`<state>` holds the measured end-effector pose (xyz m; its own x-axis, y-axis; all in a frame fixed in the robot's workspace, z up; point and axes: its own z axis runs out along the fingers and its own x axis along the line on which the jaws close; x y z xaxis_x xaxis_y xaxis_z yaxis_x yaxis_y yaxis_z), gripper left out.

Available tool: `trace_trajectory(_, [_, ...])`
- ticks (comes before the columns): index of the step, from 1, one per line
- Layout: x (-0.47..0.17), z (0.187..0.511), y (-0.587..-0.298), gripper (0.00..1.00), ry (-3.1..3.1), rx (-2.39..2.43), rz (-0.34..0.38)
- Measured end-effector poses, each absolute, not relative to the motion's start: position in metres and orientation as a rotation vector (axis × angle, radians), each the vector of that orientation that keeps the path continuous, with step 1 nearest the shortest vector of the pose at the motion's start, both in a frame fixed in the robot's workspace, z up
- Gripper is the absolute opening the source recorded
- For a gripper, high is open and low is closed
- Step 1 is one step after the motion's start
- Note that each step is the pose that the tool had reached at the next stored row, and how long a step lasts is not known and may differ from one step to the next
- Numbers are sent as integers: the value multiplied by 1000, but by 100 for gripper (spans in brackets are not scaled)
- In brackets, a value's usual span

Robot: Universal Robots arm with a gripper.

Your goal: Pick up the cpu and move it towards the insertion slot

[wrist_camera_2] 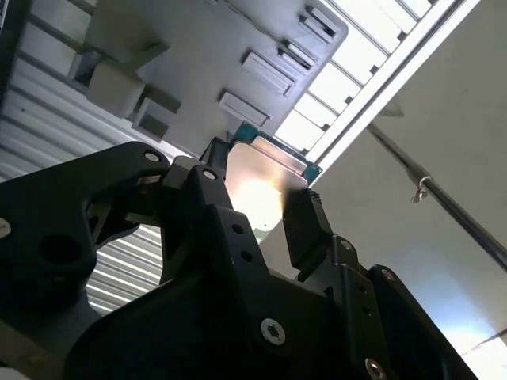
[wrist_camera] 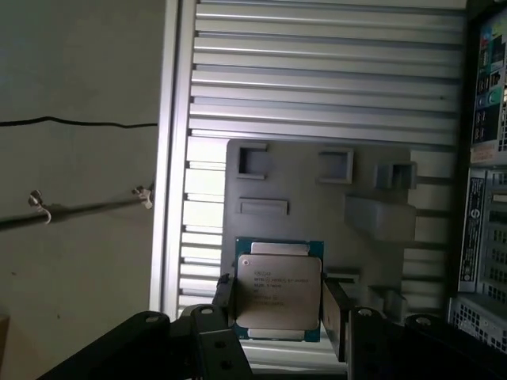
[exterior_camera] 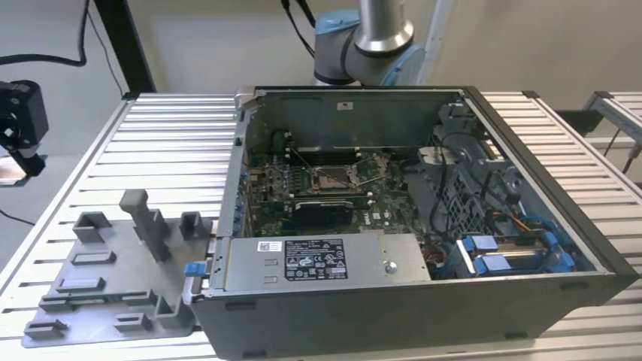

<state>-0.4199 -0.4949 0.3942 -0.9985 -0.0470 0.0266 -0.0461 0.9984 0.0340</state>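
The cpu (wrist_camera: 279, 289) is a flat square plate with a silvery top and a green rim. My gripper (wrist_camera: 279, 299) is shut on it, one black finger (wrist_camera: 224, 294) on each side. It hangs in the air above the grey fixture plate (wrist_camera: 309, 214), near the plate's edge toward the table rim. In the second wrist view the cpu (wrist_camera_2: 265, 184) glares brightly between the same fingers (wrist_camera_2: 307, 222). In the exterior view the insertion slot (exterior_camera: 333, 178) is a metal-framed square socket on the green motherboard inside the open computer case (exterior_camera: 561, 188).
The grey fixture plate (exterior_camera: 101, 301) with upright blocks lies on the ribbed aluminium table (exterior_camera: 171, 143), left of the case in the exterior view. A black block (exterior_camera: 321, 213) and a labelled metal box (exterior_camera: 316, 259) sit near the slot. Cables and blue connectors (exterior_camera: 512, 252) fill the case's right part.
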Motion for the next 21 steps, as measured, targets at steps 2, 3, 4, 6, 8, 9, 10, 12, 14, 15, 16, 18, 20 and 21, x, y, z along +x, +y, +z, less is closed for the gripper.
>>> trace_trajectory(2, [-414, 394, -495, 0, -3112, 73, -52])
trace_trajectory(3, [-411, 394, -495, 0, -3112, 73, -52])
trace_trajectory(4, [-409, 394, -495, 0, -3111, 73, -52])
trace_trajectory(6, [-404, 394, -495, 0, -3111, 72, -52])
trace_trajectory(8, [-404, 394, -495, 0, -3111, 72, -52])
trace_trajectory(9, [-404, 394, -495, 0, -3111, 72, -51])
trace_trajectory(10, [-404, 394, -495, 0, -3111, 72, -51])
trace_trajectory(12, [-403, 394, -495, 0, -3111, 72, -51])
trace_trajectory(14, [-402, 394, -495, 0, -3111, 73, -51])
trace_trajectory(15, [-401, 394, -495, 0, -3111, 73, -51])
trace_trajectory(16, [-400, 394, -495, 0, -3111, 72, -51])
trace_trajectory(18, [-396, 394, -495, 0, -3111, 73, -51])
trace_trajectory(20, [-392, 394, -495, 0, -3111, 72, -51])
trace_trajectory(21, [-390, 394, -495, 0, -3111, 73, -51])
